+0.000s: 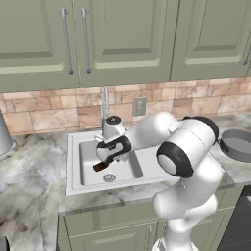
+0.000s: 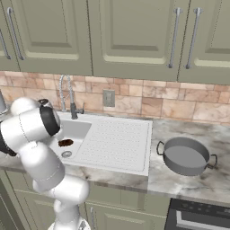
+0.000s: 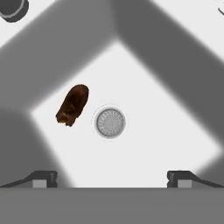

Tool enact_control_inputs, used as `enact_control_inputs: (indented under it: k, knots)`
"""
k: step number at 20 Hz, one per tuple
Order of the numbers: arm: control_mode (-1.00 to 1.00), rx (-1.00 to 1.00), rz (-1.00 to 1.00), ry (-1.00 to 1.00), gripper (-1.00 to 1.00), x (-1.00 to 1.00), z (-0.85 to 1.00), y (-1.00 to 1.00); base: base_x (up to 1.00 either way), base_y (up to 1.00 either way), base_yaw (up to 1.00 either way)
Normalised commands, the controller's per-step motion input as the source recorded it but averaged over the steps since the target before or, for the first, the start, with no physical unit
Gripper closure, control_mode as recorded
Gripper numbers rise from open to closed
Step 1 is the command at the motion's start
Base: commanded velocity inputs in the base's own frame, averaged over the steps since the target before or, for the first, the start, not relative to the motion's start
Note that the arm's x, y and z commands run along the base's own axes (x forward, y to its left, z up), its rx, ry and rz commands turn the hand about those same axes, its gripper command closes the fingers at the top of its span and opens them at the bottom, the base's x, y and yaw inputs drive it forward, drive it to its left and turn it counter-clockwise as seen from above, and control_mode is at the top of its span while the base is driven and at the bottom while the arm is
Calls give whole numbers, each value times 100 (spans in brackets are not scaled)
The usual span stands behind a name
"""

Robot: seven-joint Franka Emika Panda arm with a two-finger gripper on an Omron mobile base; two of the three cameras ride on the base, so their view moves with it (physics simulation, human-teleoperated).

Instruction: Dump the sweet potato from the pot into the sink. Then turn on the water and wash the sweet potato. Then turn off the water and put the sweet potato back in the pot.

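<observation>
The sweet potato (image 3: 73, 104), a dark brown oblong lump, lies on the floor of the sink (image 3: 166, 131), just left of the round metal drain (image 3: 110, 122). My gripper (image 3: 112, 179) hangs open above the basin, pointing down, with nothing between its fingertips (image 3: 43, 178). In the left base view my hand (image 1: 113, 148) hovers over the sink (image 1: 73, 166), right above the sweet potato (image 1: 100, 166). The pot (image 2: 186, 156) stands upright and empty on the counter to the right of the drainboard (image 2: 117, 141). No water runs from the chrome faucet (image 2: 67, 96).
The faucet's small lever (image 2: 82, 110) sits behind the basin, near the tiled wall. A pale grey cylinder (image 1: 4, 135) stands at the counter's left edge. Upper cabinets hang overhead. An oven front sits below the pot at the lower right.
</observation>
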Motion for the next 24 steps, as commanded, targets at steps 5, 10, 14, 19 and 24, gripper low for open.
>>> enact_control_inputs:
  k: [5,10,14,19,24]
  knots:
    - [-100,0,-4,0,-100,13,-37,7,0,0,0]
    - [-100,0,-5,0,-100,15,-33,7,0,0,0]
    - [-100,0,-4,0,-100,16,-19,2,0,0,0]
    - [-100,0,-3,0,-100,23,-11,0,0,0,0]
    - [-100,0,-4,5,-100,26,-19,0,0,0,0]
